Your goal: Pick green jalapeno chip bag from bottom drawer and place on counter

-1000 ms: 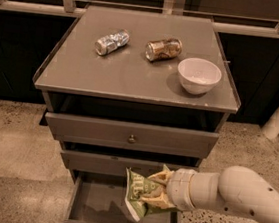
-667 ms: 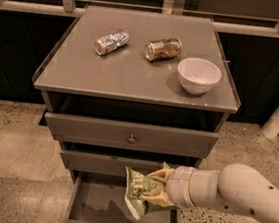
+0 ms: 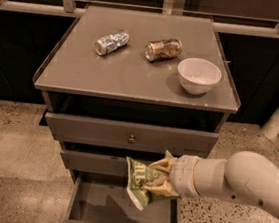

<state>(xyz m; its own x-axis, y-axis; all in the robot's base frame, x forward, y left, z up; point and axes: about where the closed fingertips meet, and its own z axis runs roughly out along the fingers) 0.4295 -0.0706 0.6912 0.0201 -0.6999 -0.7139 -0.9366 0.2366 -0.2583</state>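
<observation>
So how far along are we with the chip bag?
Done: the bottom drawer is open, and the gripper is shut on the green jalapeno chip bag, holding it above the drawer's floor. In hand: the bag hangs in front of the middle drawer, below the counter. Left: raise it and set it on the counter, beside the silver can, brownish can and white bowl.

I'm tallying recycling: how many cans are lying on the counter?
2, both on the counter: the crushed silver can back left, the brownish-gold can right of it, near the white bowl. None looks hidden. The gripper, above the open bottom drawer, grips the green jalapeno chip bag.
</observation>
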